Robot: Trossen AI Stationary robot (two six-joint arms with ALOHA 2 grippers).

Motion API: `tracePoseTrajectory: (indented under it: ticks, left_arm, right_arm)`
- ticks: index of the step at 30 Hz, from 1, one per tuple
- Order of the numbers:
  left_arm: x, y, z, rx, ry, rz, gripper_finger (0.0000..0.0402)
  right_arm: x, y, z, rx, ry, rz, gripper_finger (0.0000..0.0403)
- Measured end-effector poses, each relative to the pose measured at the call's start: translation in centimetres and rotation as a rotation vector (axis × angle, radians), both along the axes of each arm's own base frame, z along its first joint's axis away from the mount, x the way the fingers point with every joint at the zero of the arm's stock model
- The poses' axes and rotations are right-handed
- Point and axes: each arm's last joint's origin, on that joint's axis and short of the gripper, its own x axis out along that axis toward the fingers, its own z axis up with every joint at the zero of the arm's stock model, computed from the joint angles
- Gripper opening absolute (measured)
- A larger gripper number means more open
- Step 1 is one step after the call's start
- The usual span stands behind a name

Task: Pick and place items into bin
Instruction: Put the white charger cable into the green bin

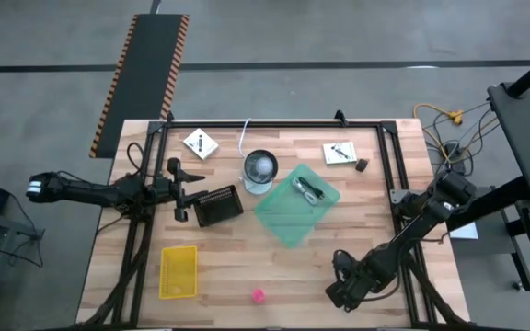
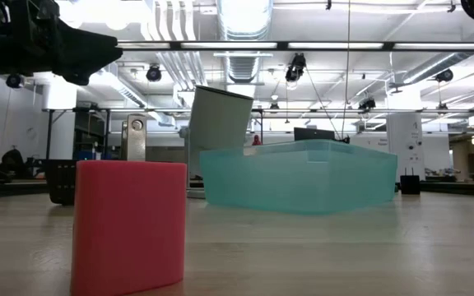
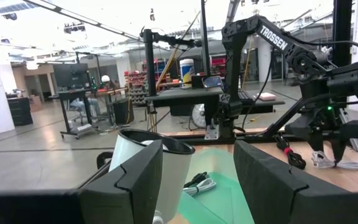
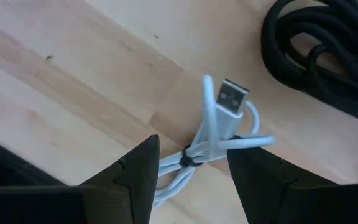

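The green bin (image 1: pixel 288 221) at the table's middle holds two cables, so most of the job is left: two white packets (image 1: pixel 200 143) at the far edge and a pink object (image 1: pixel 258 295) at the near edge remain out. The right gripper (image 4: pixel 191 165) hangs part open and empty over a white cable (image 4: pixel 219 134) at the near right (probably the next pick), while the left gripper (image 3: pixel 197 180) waits part open and empty at the left, beside a lamp with a tilted shade (image 3: pixel 143 155).

Two dark, slim, jointed arms of matte black links. Broad, angular, flat-faced black fingers (image 3: pixel 135 180) on the left gripper (image 3: pixel 194 180), stepped notches along the inner edges. Same wedge-shaped black fingers (image 4: pixel 132 177) on the right gripper (image 4: pixel 191 174). White "TROSSEN" lettering on the upper link behind the right gripper; black cabling alongside.
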Motion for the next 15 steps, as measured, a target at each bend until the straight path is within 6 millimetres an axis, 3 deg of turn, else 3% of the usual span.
tracePoseTrajectory:
  ticks: [15]
  left_arm:
    - [0.0,0.0,0.1,0.0,-0.005,0.0,0.0183]
  right_arm:
    - [0.2,0.4,-1.9,-0.004,0.07,0.005,0.0175]
